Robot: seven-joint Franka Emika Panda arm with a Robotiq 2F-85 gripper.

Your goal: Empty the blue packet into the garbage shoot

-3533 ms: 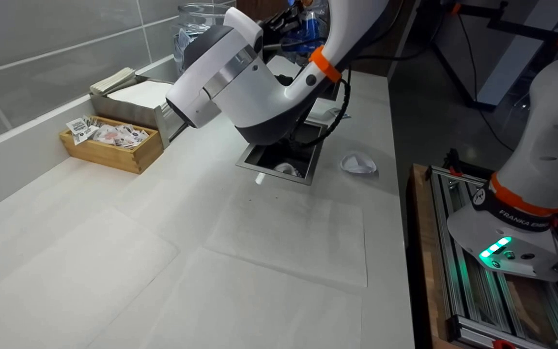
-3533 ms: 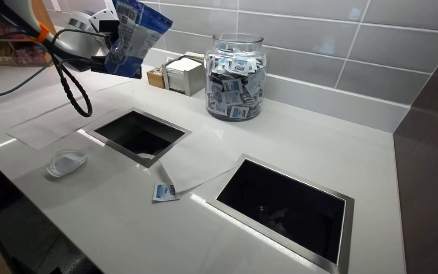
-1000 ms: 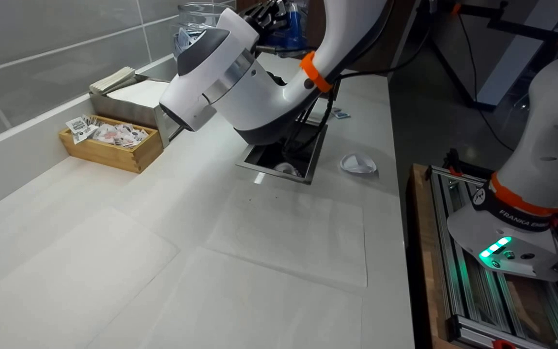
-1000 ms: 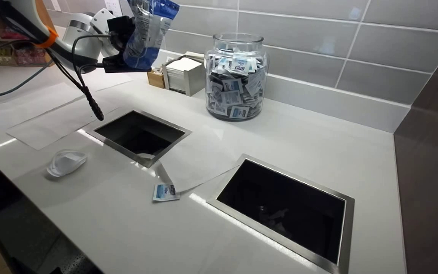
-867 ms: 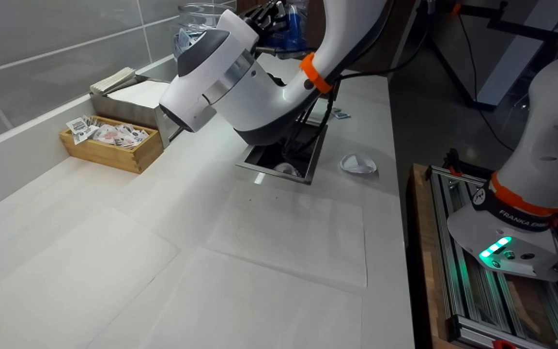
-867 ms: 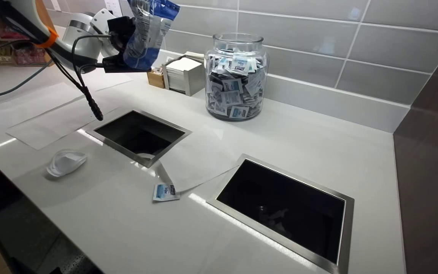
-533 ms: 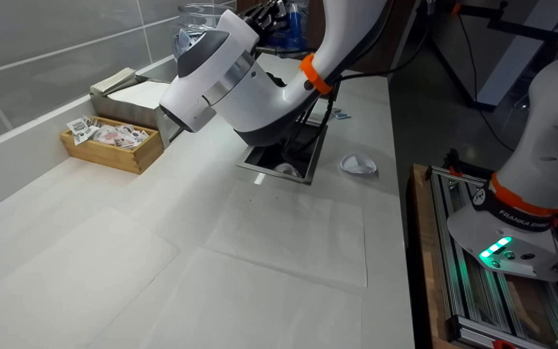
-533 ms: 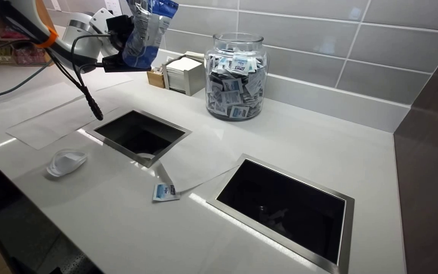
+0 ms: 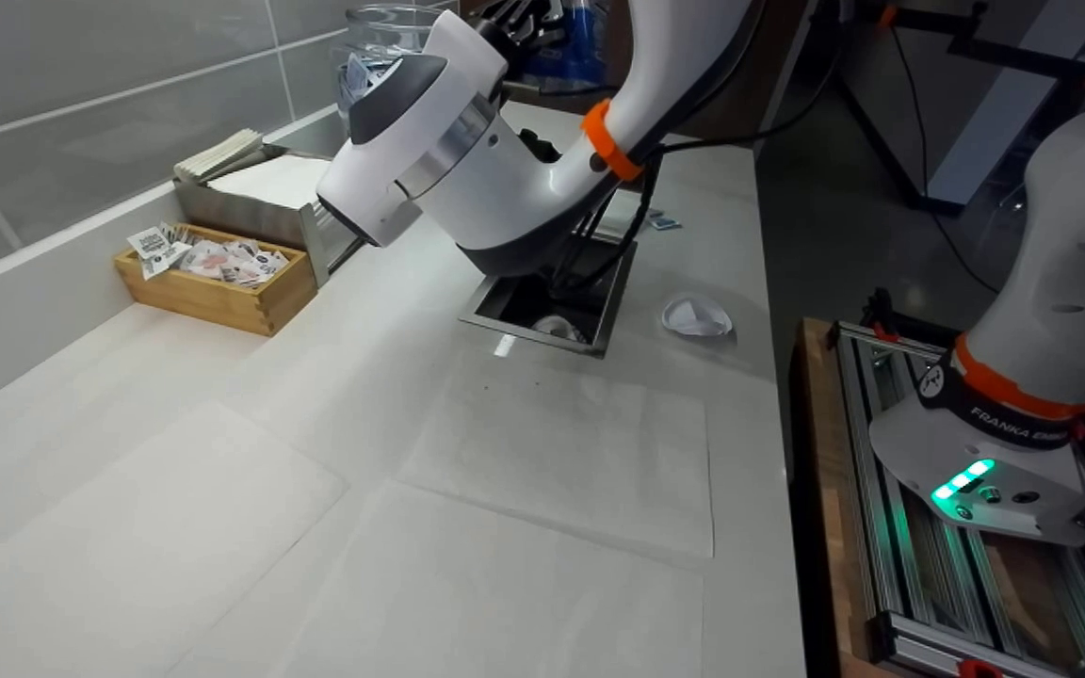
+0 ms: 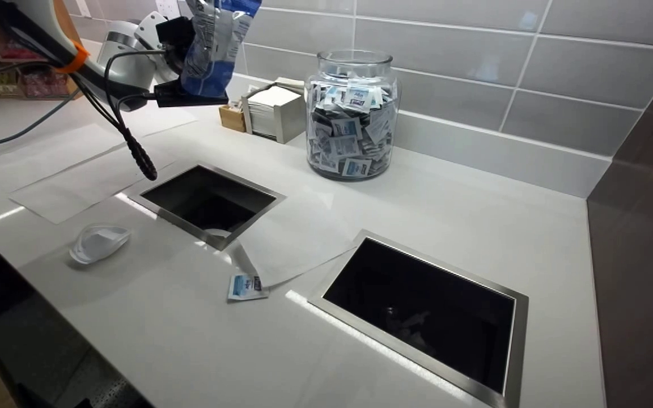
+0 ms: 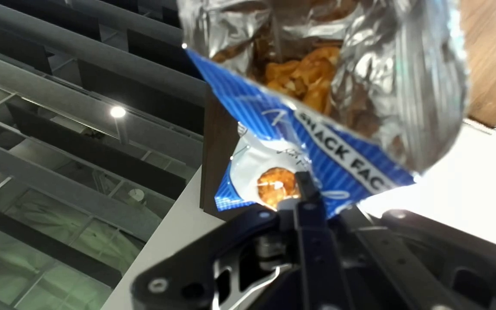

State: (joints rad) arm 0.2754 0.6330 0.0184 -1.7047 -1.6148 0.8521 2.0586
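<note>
The blue packet point(image 11: 342, 150) is blue and white with a silver lining. In the wrist view its torn mouth is open, with orange-brown snack pieces inside. My gripper point(image 11: 325, 202) is shut on it. In an exterior view the packet point(image 10: 213, 51) is held above the counter, nearly upright and leaning slightly right; its top is cut off by the frame. The other exterior view shows it point(image 9: 571, 47) partly behind the arm. A metal-rimmed square opening point(image 10: 253, 220) in the counter lies below; it also shows here point(image 9: 542, 337). A larger metal-rimmed opening point(image 10: 522, 340) lies farther right.
A glass jar of sachets point(image 10: 352, 124) stands by the tiled wall, near a napkin holder point(image 10: 287, 119) and wooden sachet box point(image 9: 222, 292). A crumpled clear cup point(image 10: 100, 243), a loose sachet point(image 10: 247, 287) and paper sheets point(image 9: 561, 461) lie on the counter.
Since 3.5 seconds ago the gripper and packet have risen and turned more upright. In the last half second the packet has shifted slightly up and to the left in an exterior view.
</note>
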